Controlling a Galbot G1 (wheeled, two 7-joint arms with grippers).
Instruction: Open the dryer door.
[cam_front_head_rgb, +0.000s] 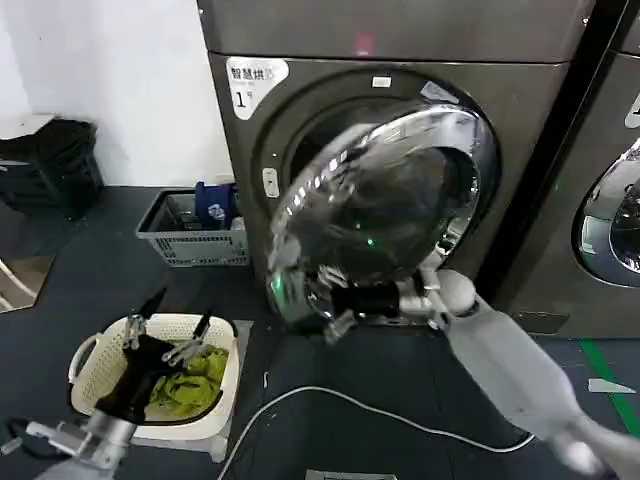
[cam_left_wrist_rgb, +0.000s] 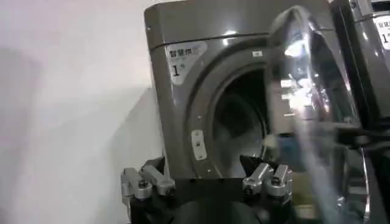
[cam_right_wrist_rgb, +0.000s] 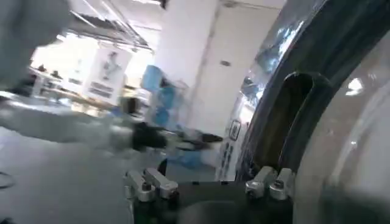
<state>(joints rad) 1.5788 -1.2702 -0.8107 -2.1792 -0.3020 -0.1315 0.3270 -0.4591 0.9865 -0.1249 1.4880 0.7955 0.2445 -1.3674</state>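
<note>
The door (cam_front_head_rgb: 385, 215) stands swung partway out from the dryer (cam_front_head_rgb: 400, 60), its lower rim right against the right end effector (cam_front_head_rgb: 335, 310); whether that one grips, I cannot tell. The left end effector (cam_front_head_rgb: 170, 325) hangs spread, well off to the door's left over a basket (cam_front_head_rgb: 85, 365).

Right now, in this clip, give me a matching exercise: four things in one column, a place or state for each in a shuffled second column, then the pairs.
Things:
1. dryer door
2. left gripper
3. right gripper
4. grey crate

Places or states:
A. on the floor left of the dryer
B. swung partly open
C. at the door's lower edge
D. over the cream laundry basket, fingers apart

Pairs: 1-B, 2-D, 3-C, 4-A
</note>
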